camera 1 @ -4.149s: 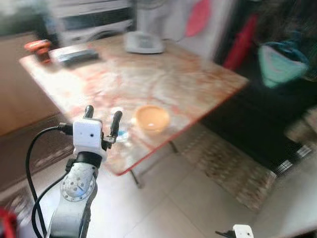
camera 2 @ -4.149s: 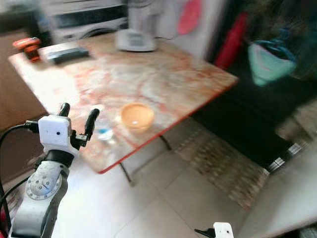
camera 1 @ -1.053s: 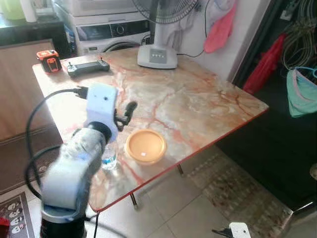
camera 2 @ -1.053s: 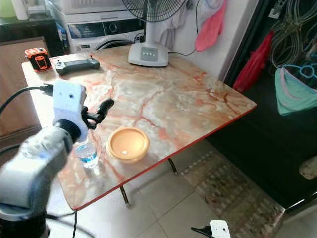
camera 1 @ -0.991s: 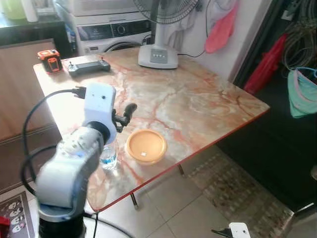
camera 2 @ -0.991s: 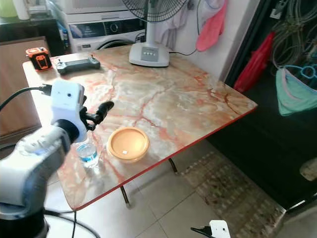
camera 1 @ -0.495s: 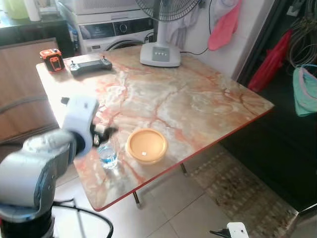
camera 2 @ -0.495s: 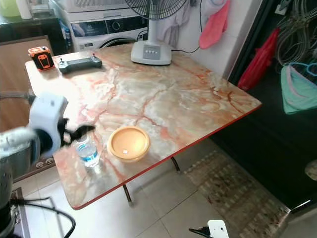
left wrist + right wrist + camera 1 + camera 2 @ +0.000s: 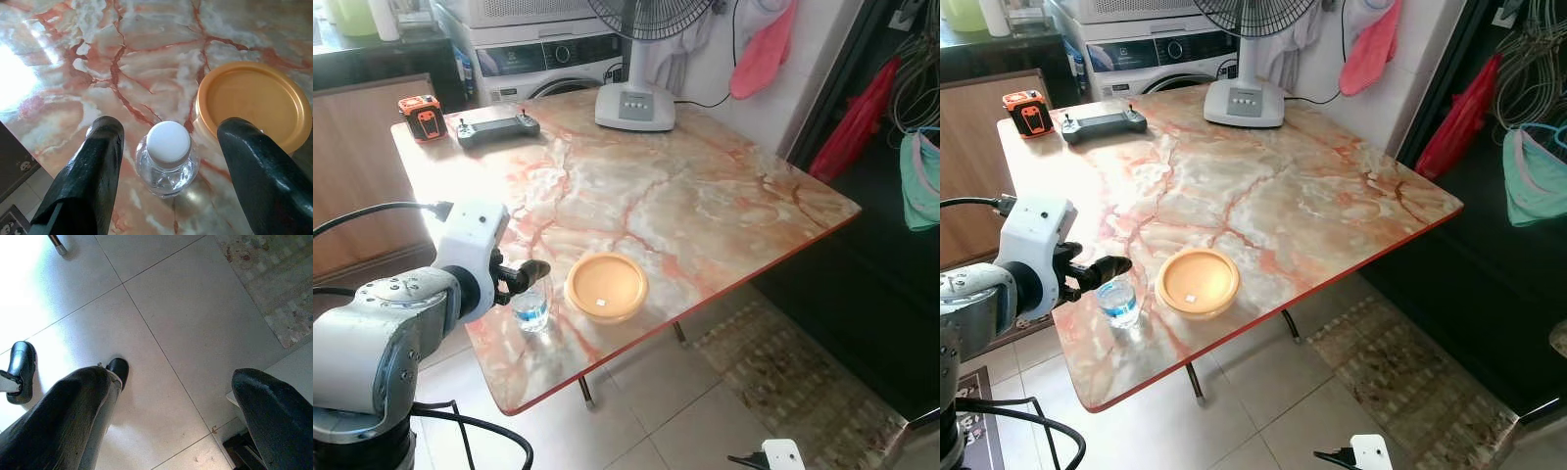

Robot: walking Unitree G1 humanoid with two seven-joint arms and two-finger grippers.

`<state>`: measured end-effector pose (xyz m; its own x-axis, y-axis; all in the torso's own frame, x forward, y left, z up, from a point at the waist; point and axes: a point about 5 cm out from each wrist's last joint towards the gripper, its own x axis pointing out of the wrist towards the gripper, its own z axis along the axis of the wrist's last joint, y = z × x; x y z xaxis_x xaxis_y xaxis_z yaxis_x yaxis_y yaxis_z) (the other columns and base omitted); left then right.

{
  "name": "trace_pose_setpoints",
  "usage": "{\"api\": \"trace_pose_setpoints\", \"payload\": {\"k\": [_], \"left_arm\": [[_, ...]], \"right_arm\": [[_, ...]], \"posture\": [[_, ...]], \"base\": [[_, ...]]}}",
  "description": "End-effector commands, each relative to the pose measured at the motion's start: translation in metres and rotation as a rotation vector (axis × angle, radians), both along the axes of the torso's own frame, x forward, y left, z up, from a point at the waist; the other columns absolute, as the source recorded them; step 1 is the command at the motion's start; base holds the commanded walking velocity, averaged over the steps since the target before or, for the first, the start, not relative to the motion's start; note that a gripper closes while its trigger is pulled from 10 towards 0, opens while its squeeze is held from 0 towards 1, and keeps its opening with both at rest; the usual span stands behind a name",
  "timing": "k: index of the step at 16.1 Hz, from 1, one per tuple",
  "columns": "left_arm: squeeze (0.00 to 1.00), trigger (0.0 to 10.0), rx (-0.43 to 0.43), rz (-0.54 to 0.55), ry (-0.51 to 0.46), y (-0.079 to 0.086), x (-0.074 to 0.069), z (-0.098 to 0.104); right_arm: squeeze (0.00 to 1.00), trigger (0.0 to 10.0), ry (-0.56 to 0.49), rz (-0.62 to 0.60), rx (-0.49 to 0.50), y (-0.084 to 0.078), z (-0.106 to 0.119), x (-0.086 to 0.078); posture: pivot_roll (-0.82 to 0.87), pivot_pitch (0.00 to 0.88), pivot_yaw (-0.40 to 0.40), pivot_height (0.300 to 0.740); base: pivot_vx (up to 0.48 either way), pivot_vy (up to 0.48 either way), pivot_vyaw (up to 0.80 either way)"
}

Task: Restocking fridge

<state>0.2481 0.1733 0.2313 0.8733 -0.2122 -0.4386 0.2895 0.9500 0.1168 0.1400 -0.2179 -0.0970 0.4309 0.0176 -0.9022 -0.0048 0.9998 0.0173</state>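
The left gripper [image 9: 168,176] is hanging over the near-left corner of the marble table [image 9: 685,196] with its two black fingers [image 9: 90,171] spread wide, one to each side of the small water bottle [image 9: 167,152] and touching neither side as far as the wrist view is showing. The white cap is sitting between the fingers, the bottle standing upright on the tabletop.

A second ago this arm was raised higher, with the fingers above the bottle; half a second ago it was blurred in mid-swing. Now it is sitting low at the table's edge, fingers at about the level of the bottle's top [image 9: 530,304] — so the reach is looking finished and the grasp not yet made. For restocking, that is putting the bottle one closing move away from being lifted, judging from these views.

Just beside the bottle, close to the finger on that side, the orange lidded bowl [image 9: 605,287] is resting — possibly tight for the closing stroke, though the gap is hard to read. Farther back, a controller [image 9: 497,126], an orange tape measure [image 9: 423,116] and a fan's base [image 9: 634,106] are sitting along the far edge.

The right gripper [image 9: 166,421] is hanging idle over the tiled floor [image 9: 161,308], fingers apart.
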Motion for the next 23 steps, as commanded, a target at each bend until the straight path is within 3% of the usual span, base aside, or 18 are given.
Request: {"api": "trace_pose_setpoints", "payload": {"k": [1, 9, 17, 18, 19, 20, 21, 22, 23], "left_arm": [[0.00, 10.0, -0.018, 0.001, 0.030, 0.001, 0.001, -0.005], [0.00, 10.0, -0.050, 0.031, 0.041, 0.002, 0.010, -0.015], [0.00, 10.0, -0.060, 0.046, 0.055, 0.004, 0.009, -0.018], [0.00, 8.2, -0.058, 0.050, 0.057, 0.005, 0.009, -0.018], [0.00, 2.9, -0.057, 0.053, 0.060, 0.005, 0.009, -0.019], [0.00, 1.6, -0.057, 0.053, 0.061, 0.005, 0.009, -0.018], [0.00, 1.3, -0.057, 0.054, 0.061, 0.005, 0.009, -0.018], [0.00, 0.0, -0.056, 0.055, 0.061, 0.005, 0.010, -0.018], [0.00, 0.0, -0.055, 0.057, 0.062, 0.006, 0.010, -0.018]], "right_arm": [[0.00, 10.0, 0.004, 0.009, -0.015, -0.005, 0.001, -0.001], [0.00, 10.0, 0.003, 0.004, -0.022, -0.007, 0.001, -0.001], [0.00, 10.0, 0.002, 0.002, -0.023, -0.008, 0.002, 0.000], [0.00, 10.0, 0.002, 0.002, -0.021, -0.008, 0.002, 0.000], [0.00, 10.0, 0.002, 0.001, -0.020, -0.008, 0.002, 0.000], [0.00, 10.0, 0.002, 0.000, -0.019, -0.007, 0.001, 0.000], [0.00, 10.0, 0.002, -0.001, -0.018, -0.007, 0.001, 0.000], [0.00, 10.0, 0.001, -0.002, -0.016, -0.007, 0.001, 0.000], [0.00, 10.0, 0.001, -0.004, -0.015, -0.007, 0.001, 0.000]], "posture": [[0.24, 0.000, -0.094, 0.740], [0.22, 0.000, -0.109, 0.740], [0.22, 0.000, -0.110, 0.740], [0.22, 0.000, -0.109, 0.740], [0.22, 0.000, -0.107, 0.740], [0.22, 0.000, -0.106, 0.740], [0.22, 0.000, -0.106, 0.740], [0.22, 0.000, -0.103, 0.740], [0.22, 0.000, -0.103, 0.740]], "base": [[0.000, 0.000, 0.00], [0.000, 0.000, 0.00], [0.000, 0.000, 0.00], [0.000, 0.000, 0.00], [0.000, 0.000, 0.00], [0.000, 0.000, 0.00], [0.000, 0.000, 0.00], [0.000, 0.000, 0.00], [0.000, 0.000, 0.00]]}}
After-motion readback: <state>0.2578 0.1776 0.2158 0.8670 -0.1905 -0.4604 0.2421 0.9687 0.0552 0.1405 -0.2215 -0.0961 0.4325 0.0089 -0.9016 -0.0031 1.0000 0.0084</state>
